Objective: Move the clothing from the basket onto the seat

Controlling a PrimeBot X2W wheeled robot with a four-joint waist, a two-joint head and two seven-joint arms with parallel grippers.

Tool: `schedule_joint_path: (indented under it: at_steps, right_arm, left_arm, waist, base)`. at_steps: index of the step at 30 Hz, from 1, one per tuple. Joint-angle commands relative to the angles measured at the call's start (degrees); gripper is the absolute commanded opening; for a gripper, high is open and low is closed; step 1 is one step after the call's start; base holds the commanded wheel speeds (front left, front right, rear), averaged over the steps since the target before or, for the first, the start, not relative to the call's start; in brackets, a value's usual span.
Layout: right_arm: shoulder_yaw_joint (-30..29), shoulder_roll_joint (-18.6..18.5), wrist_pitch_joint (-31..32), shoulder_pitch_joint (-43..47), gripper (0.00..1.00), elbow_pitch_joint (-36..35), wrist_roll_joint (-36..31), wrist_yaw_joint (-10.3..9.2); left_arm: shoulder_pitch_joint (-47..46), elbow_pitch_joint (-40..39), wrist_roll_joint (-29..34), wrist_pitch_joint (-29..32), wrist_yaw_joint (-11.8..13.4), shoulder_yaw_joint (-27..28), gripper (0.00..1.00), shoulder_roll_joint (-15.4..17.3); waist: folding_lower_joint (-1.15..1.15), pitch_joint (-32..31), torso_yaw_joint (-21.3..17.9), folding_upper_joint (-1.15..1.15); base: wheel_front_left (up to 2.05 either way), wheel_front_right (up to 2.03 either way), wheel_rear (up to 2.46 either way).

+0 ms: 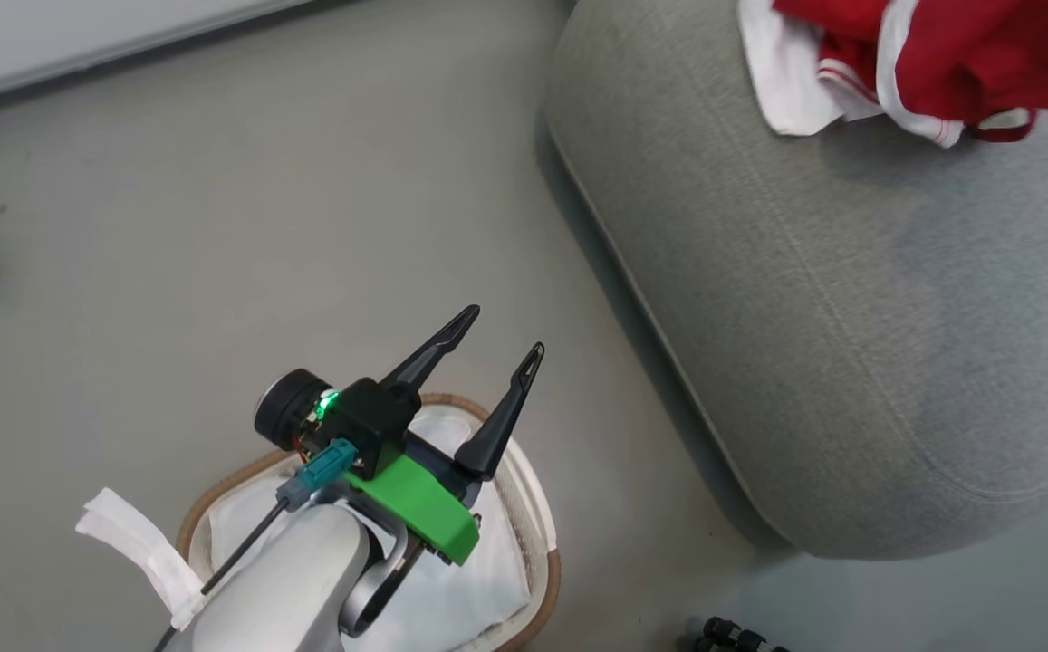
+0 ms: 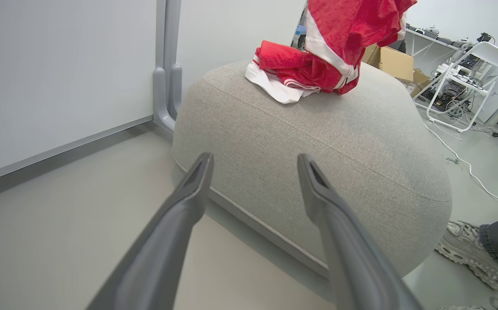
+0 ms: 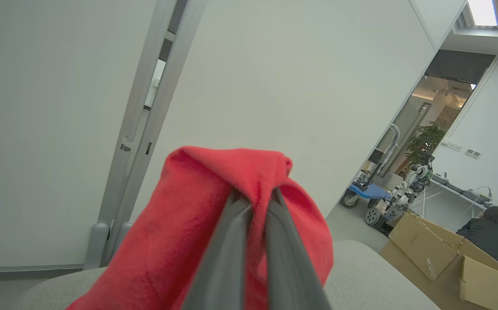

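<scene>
- Jaws of the right arm are pressed together on a bunch of the red garment [image 3: 214, 224], with fabric folded over both tips. The grey seat [image 3: 373, 275] lies directly beneath them.
- In the left wrist view, this garment [image 2: 352, 26] hangs down over the far top of the seat, showing white trim. Its lower end reaches the upholstery and touches a folded red-and-white piece [image 2: 283, 58] lying there.
- Left jaws stand spread wide with nothing between them. Their fingers [image 2: 180, 224] point at the seat's near side from off the seat, above the basket [image 1: 549, 552].
- That basket sits on the floor just beside the seat's rounded end. What shows of its inside is white liner [image 1: 478, 589], and the forearm covers the rest, so I cannot tell whether any clothing remains.
- The coming move seems to turn on one relation: the held garment hangs with its long axis vertical and the seat straight below it. The right arm is the one over the seat, so letting go should be enough, with no sideways carry.
- If the basket still holds clothing, the left arm is the nearer one to reach in.
</scene>
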Motion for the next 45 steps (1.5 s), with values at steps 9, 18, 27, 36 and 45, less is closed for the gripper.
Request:
schedule_joint_path:
  at_steps: [9, 18, 27, 36, 45]
  right_arm:
    - [-10.74, 4.13, -0.13, 4.67, 0.00, 9.08, -8.91, -0.05]
    - [-23.04, 8.20, -0.14, 11.38, 1.00, 10.39, -14.91, -0.05]
    - [-20.95, 11.76, -0.13, 22.67, 1.00, 3.17, -13.33, -0.05]
    - [-9.74, 15.25, -0.13, 32.43, 1.00, -7.52, -5.33, -0.05]
    - [-1.39, 19.85, -0.13, 37.69, 1.00, -12.01, 0.40, -0.05]
  left_arm:
    - [-4.27, -0.78, 0.75, 0.04, -0.19, -0.14, 1.00, 1.82]
    - [-3.10, 0.37, 0.21, 0.04, -0.19, 1.68, 1.00, 1.20]
    - [1.14, 2.79, 0.46, 0.04, -0.19, 4.51, 1.00, -0.49]
    - [7.56, 7.00, 3.07, 0.04, -0.19, 12.31, 1.00, -3.22]
    - [13.53, 8.25, 9.48, 0.04, 0.09, 25.83, 1.00, -6.84]
  waist:
    - [0.00, 11.12, 9.18, 0.00]
    - [0.00, 9.14, 9.95, 0.00]
    - [0.00, 0.84, 9.25, 0.00]
    - [0.00, -7.95, 11.29, 0.00]
    - [0.00, -13.58, 16.17, 0.00]
  base:
    - [0.00, 0.00, 0.00]
    - [0.00, 0.00, 0.00]
    - [0.00, 0.00, 0.00]
    - [0.00, 0.00, 0.00]
    - [0.00, 0.00, 0.00]
